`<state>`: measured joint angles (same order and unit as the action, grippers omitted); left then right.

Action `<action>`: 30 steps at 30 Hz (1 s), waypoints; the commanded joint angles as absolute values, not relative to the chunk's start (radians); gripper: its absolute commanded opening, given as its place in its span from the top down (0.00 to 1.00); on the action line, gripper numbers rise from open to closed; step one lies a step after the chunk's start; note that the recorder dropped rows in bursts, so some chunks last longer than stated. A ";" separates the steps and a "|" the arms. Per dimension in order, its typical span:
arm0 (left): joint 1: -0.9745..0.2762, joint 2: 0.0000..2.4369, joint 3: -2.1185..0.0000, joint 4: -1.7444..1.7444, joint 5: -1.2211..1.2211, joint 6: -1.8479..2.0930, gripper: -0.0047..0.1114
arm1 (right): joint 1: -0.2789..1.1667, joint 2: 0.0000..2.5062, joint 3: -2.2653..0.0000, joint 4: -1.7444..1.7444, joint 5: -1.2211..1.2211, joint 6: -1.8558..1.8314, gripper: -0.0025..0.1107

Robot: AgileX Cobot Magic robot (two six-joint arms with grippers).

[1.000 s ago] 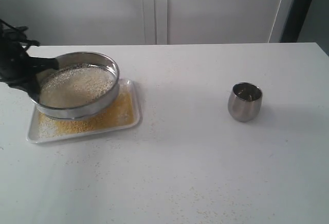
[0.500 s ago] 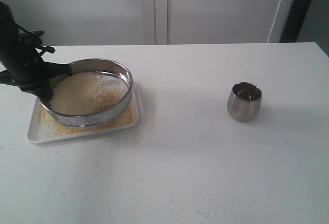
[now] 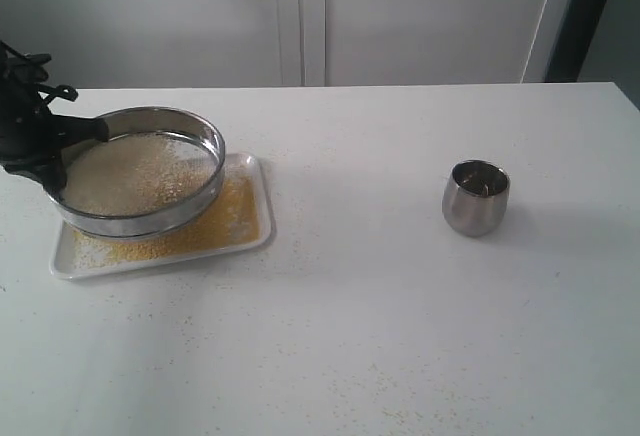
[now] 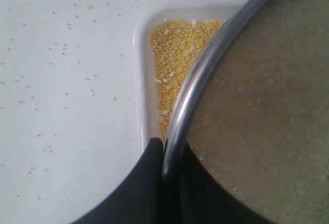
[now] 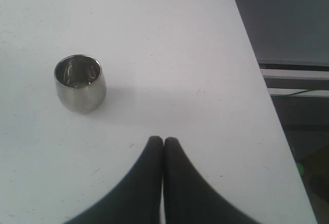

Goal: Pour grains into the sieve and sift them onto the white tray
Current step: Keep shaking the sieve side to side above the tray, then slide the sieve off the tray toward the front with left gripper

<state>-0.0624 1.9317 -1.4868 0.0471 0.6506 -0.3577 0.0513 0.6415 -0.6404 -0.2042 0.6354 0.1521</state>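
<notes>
Pinching the rim of the wide round steel-mesh sieve (image 3: 150, 218), the left pincer (image 4: 165, 151) has swung it back left over the flat white tray (image 3: 90, 261); fine yellow grains (image 3: 238, 208) lie sifted beneath, so the shaking continues.

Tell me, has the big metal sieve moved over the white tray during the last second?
Yes. The sieve swung right toward the cup, then back left; it now leaves more of the white tray's right side uncovered.

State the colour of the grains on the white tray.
Yellow-orange grains on the white tray; left wrist view shows it best.
</notes>
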 commanded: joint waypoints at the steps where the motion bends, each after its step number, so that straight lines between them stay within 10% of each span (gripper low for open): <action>1: -0.054 1.913 -1.489 0.032 0.659 -0.382 0.96 | 0.046 0.640 -0.637 -0.203 0.628 0.155 0.98; 30: -0.062 1.827 -1.489 0.038 0.727 -0.339 0.96 | 0.046 0.640 -0.637 -0.203 0.628 0.155 0.98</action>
<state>-0.0592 1.8684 -1.4868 0.0526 0.6903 -0.3236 0.0513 0.6415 -0.6404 -0.2042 0.6354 0.1537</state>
